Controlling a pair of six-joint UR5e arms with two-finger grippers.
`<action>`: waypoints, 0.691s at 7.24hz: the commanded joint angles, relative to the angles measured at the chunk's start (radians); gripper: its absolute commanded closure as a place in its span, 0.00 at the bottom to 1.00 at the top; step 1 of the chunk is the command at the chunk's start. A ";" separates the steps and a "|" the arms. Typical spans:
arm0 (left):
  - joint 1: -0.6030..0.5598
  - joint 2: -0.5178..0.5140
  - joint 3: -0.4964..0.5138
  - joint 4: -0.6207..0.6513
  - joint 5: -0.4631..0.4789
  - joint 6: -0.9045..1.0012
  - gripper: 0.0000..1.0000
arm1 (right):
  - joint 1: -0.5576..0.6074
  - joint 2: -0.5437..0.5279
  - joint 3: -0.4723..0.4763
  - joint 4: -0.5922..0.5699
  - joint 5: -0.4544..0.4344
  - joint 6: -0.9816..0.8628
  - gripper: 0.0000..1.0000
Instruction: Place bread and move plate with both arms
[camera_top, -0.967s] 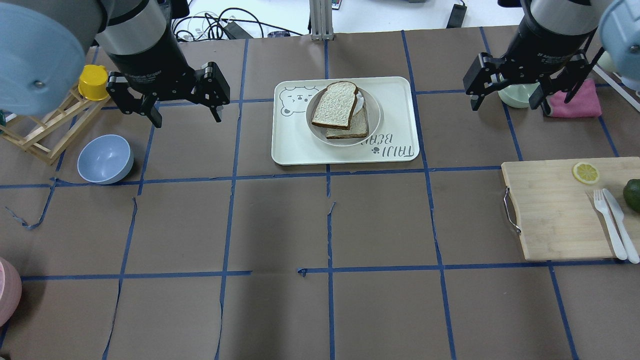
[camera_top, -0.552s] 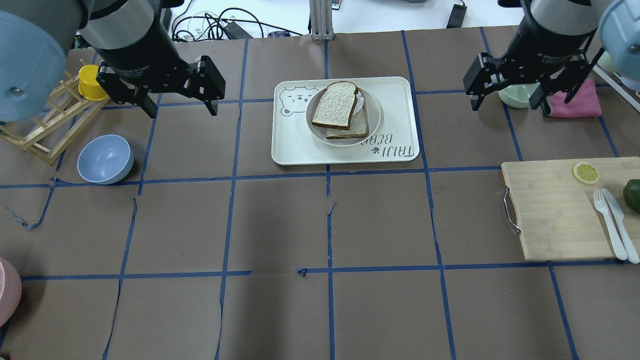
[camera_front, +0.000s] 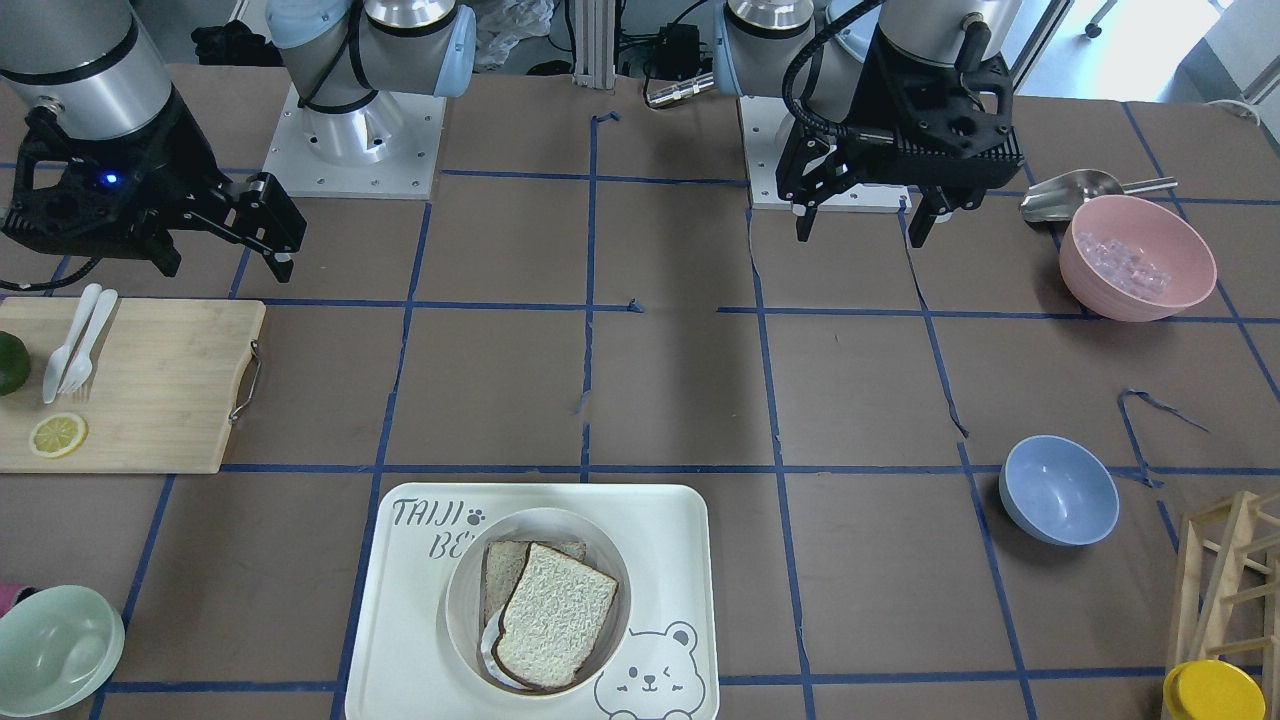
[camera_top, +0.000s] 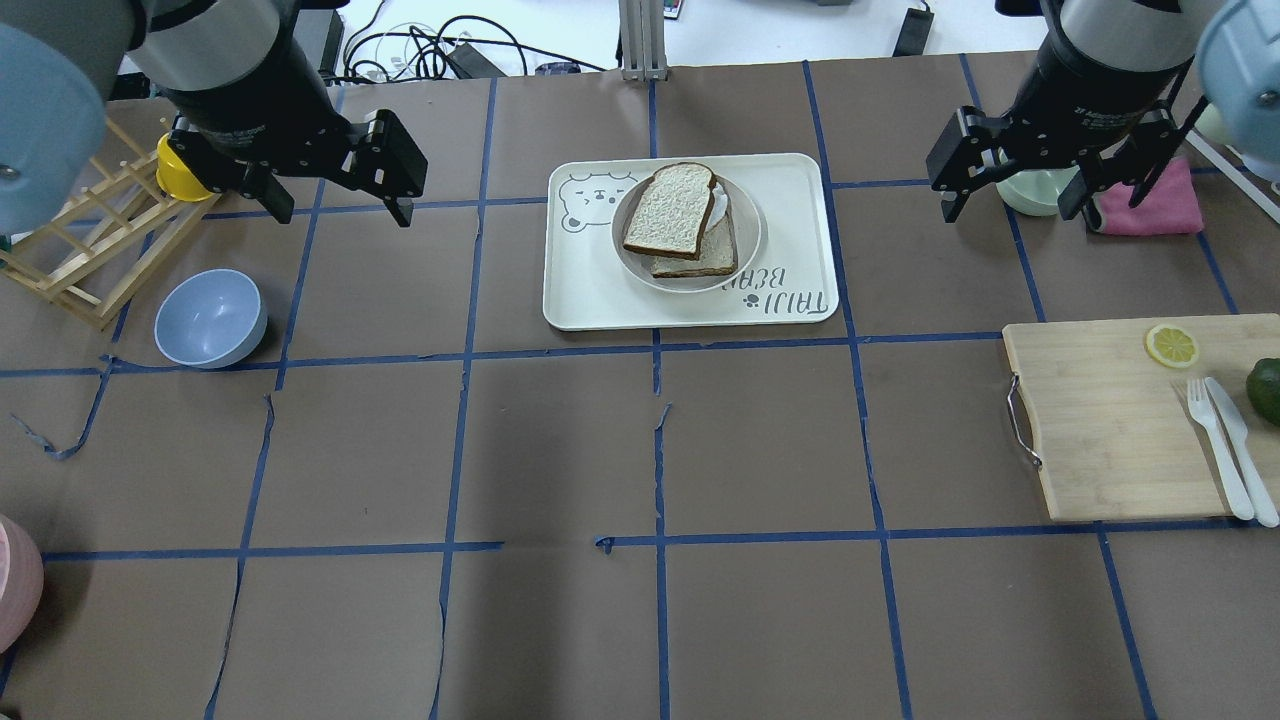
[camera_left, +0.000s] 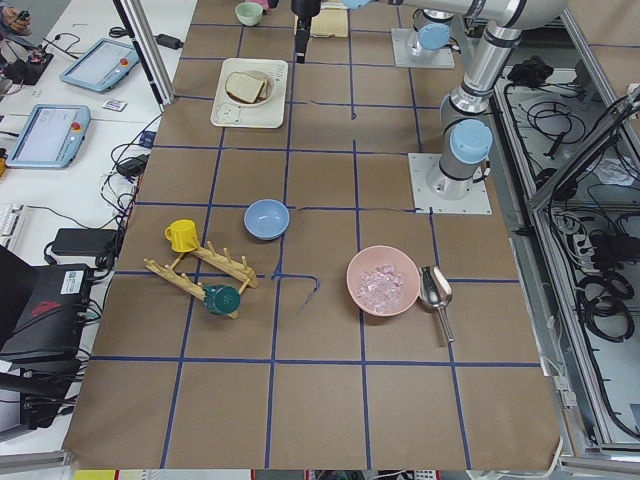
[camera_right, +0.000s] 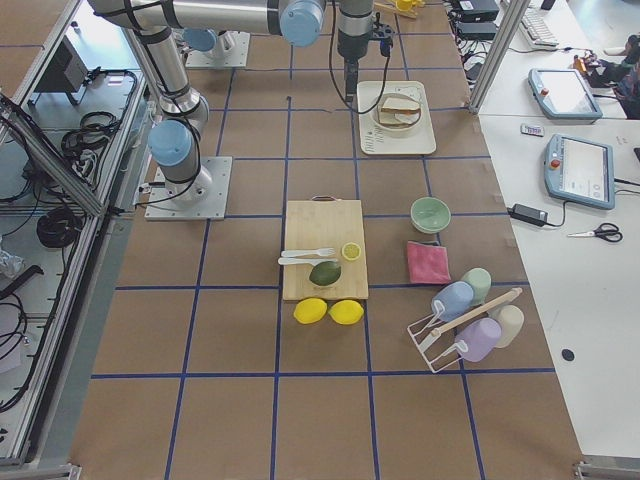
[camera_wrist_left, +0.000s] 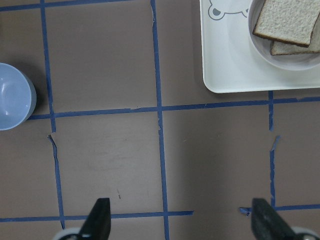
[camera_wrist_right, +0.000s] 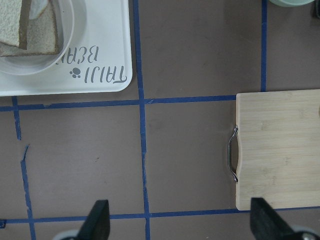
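Note:
The bread (camera_top: 670, 210), a large slice with a dark crust, lies tilted on a smaller pale slice (camera_top: 715, 258) in the round plate (camera_top: 748, 232). The plate stands on the bear tray (camera_top: 800, 200). They also show in the front view: bread (camera_front: 555, 615), plate (camera_front: 462, 590). My left gripper (camera_top: 343, 215) is open and empty, above the table well to the left of the tray. My right gripper (camera_top: 1008, 213) is open and empty, to the right of the tray. Each wrist view shows spread fingertips (camera_wrist_left: 100, 222) (camera_wrist_right: 99, 222) over bare table.
A blue bowl (camera_top: 210, 318) and a wooden rack (camera_top: 90, 250) with a yellow cup (camera_top: 185, 165) stand at the left. A cutting board (camera_top: 1100, 430) with cutlery and a lemon slice, a green bowl (camera_top: 1035, 190) and a pink cloth (camera_top: 1160, 205) are at the right.
My left gripper has barely moved, still open. The right gripper and the bread have not moved.

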 joint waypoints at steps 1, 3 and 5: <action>0.015 0.002 -0.005 0.001 -0.002 -0.009 0.00 | 0.000 0.000 0.000 0.000 0.001 -0.001 0.00; 0.012 0.006 -0.009 -0.006 -0.001 -0.013 0.00 | 0.000 0.000 0.000 0.000 0.001 0.001 0.00; 0.012 0.005 -0.011 -0.001 0.001 -0.010 0.00 | 0.000 0.000 0.000 0.000 0.002 0.001 0.00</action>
